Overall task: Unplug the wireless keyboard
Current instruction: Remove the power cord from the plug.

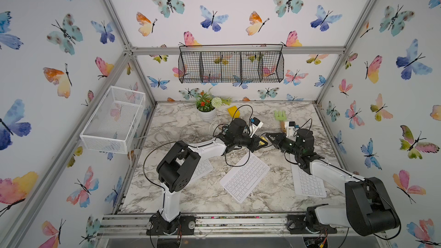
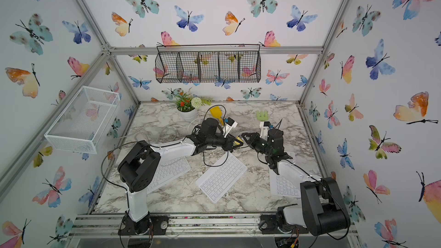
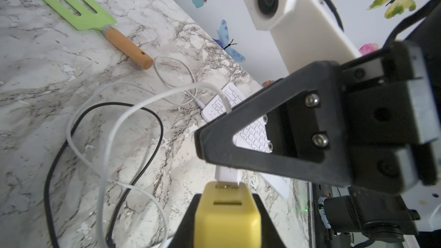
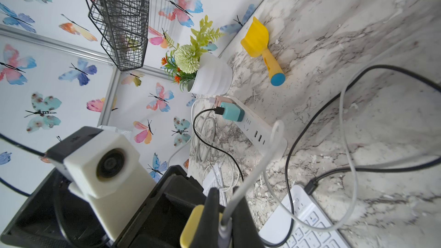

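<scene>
Left claw (image 3: 226,232) gripping yellow charger (image 3: 226,208), right claw (image 4: 225,208) seemingly on plug (image 3: 226,174), cables (image 3: 161,130) around

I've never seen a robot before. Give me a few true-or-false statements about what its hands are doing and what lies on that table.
1. The left hand holds a yellow charger. True.
2. The right hand is wide open. False: it is shut on the white plug.
3. The green rake stands upright. False: it lies flat on the table.
4. A teal charger is plugged into the power strip. True.
</scene>
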You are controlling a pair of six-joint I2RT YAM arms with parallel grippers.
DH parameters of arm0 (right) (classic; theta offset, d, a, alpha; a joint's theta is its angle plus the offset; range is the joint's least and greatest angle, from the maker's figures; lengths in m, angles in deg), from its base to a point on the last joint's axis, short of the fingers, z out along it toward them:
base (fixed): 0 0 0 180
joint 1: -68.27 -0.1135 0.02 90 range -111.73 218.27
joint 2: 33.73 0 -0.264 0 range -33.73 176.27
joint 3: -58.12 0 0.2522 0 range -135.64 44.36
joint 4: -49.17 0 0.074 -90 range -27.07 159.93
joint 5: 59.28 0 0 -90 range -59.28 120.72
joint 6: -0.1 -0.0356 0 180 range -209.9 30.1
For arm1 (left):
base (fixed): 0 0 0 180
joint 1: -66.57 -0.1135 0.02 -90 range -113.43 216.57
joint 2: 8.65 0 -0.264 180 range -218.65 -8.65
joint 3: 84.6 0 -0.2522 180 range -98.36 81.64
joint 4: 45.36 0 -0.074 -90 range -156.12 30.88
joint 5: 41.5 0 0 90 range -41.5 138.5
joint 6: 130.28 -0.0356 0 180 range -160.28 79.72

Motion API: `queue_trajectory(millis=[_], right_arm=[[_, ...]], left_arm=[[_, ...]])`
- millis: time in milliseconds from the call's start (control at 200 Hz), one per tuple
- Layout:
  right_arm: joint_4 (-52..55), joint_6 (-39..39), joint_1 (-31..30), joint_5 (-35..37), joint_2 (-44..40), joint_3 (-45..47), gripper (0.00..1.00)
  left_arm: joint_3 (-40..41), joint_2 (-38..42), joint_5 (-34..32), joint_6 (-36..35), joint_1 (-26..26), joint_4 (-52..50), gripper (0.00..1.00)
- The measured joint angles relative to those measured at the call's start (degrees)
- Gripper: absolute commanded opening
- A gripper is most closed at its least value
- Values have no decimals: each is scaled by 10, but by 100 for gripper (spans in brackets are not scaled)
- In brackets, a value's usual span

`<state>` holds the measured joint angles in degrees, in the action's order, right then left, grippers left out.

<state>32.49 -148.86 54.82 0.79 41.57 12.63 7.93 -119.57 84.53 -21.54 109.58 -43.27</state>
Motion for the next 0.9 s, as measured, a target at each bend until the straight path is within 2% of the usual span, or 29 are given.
queue_trajectory(millis=[155, 315, 496, 596, 776, 901], right_arm=[[-10, -1, 0, 16, -5, -8, 3], [79, 37, 1, 0, 40, -92, 3], [118, 66, 37, 19, 90, -155, 3], [116, 69, 57, 43, 90, -156, 3], [116, 77, 57, 53, 91, -158, 3], [146, 110, 68, 70, 91, -188, 3]], left_arm=[[-21, -3, 2, 3, 0, -6, 0], [-33, -4, -30, -40, -3, -24, 0], [14, 5, -38, -70, -11, -55, 0], [34, 5, -38, -71, -13, -76, 0], [34, 6, -38, -58, -14, -80, 0], [32, 10, -38, -45, -19, -80, 0]])
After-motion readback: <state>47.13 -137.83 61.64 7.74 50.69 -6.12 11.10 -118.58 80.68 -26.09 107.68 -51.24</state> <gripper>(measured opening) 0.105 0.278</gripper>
